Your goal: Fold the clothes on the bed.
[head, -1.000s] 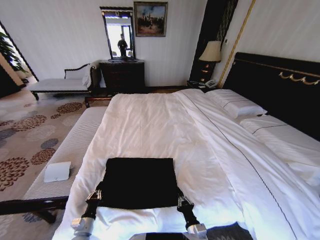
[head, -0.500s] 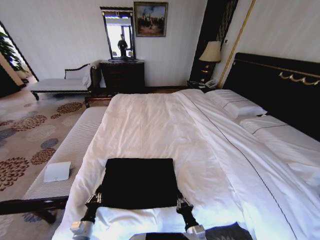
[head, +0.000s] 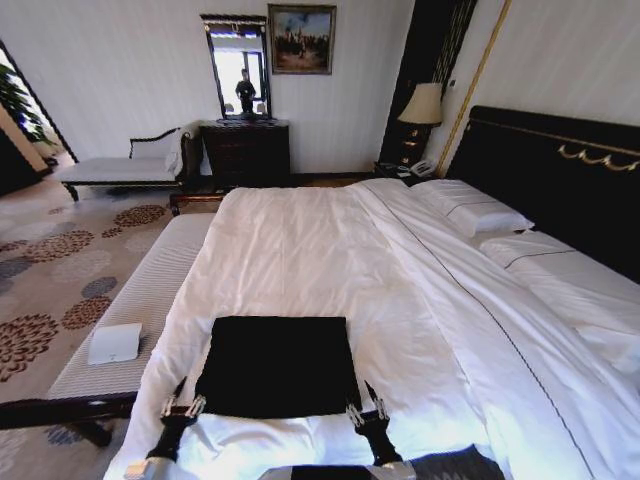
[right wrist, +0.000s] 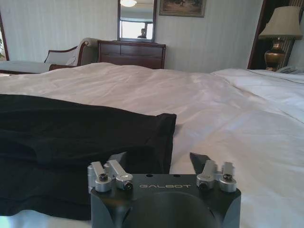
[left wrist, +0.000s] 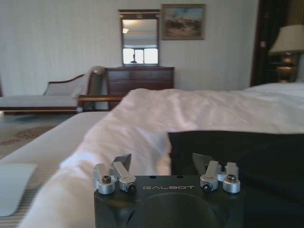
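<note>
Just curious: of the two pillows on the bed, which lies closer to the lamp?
The far pillow, beside the bedside lamp; the other pillow lies nearer the robot.

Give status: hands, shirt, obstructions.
Left hand and right hand open, at near corners of black T-shirt. Shirt folded flat on bed. Nothing in the way.

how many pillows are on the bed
2 white pillows show in the head view: one by the dark headboard nearer the lamp, one closer to the robot. More may lie hidden beneath them.
</note>
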Available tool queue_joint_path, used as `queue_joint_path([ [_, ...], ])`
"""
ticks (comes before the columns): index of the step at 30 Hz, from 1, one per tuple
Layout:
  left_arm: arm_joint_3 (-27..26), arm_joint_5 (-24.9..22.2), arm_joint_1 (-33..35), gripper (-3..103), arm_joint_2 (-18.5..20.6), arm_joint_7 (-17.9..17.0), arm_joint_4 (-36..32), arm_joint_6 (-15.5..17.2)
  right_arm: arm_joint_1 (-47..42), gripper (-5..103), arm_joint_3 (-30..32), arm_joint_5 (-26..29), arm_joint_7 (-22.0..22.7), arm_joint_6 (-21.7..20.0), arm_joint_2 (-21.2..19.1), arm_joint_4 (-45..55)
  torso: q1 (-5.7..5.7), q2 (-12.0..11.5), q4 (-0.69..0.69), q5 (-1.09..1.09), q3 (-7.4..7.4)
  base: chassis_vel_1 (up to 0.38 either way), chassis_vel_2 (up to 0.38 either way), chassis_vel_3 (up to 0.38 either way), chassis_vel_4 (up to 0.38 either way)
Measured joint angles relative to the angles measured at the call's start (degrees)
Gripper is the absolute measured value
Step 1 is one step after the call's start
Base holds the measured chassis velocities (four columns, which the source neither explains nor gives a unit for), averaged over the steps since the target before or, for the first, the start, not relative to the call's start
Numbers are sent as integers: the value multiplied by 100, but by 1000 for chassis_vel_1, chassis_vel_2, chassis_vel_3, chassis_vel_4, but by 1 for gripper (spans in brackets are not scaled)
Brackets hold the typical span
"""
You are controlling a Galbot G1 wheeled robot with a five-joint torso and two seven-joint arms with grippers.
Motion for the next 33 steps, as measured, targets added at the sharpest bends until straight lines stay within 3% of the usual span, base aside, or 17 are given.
queue_joint_path([
  [2, -75, -176, -73, 89, 26, 0, -27, 120, -53, 85, 15, 5, -1, -1, 0, 79, 0, 0, -1, 0, 0, 0, 0, 0, 0],
  [8, -121, -541, -472, 100, 124, 0, -151, 605, -96, 100, 69, 94, 2, -49, 30, 334, 0, 0, -2, 2, 0, 0, 0, 0, 0],
  [19, 459, -1355, -1894, 103, 488, -252, 275, 1647, -188, 100, 270, 244, 39, -161, 188, 669, 0, -1, 0, 14, 0, 0, 0, 0, 0],
  [21, 558, -1488, -2039, 99, 550, -297, 347, 1776, -202, 100, 280, 238, 39, -163, 204, 673, 1, -1, 0, 13, 1, 0, 0, 0, 0],
  [23, 793, -1773, -2348, 94, 719, -338, 484, 2111, -240, 100, 297, 198, 39, -163, 242, 678, 1, -1, 2, 9, 1, 0, 0, 0, 0],
  [25, 998, -1943, -2597, 94, 880, -297, 596, 2335, -277, 100, 316, 175, 39, -163, 268, 684, 1, -1, 1, 6, 1, 0, 0, 0, 0],
  [33, 1554, -2486, -3416, 93, 1278, -26, 948, 2728, -330, 100, 378, 160, 39, -163, 302, 716, 1, -1, 0, 8, 1, 0, 0, 0, 0],
])
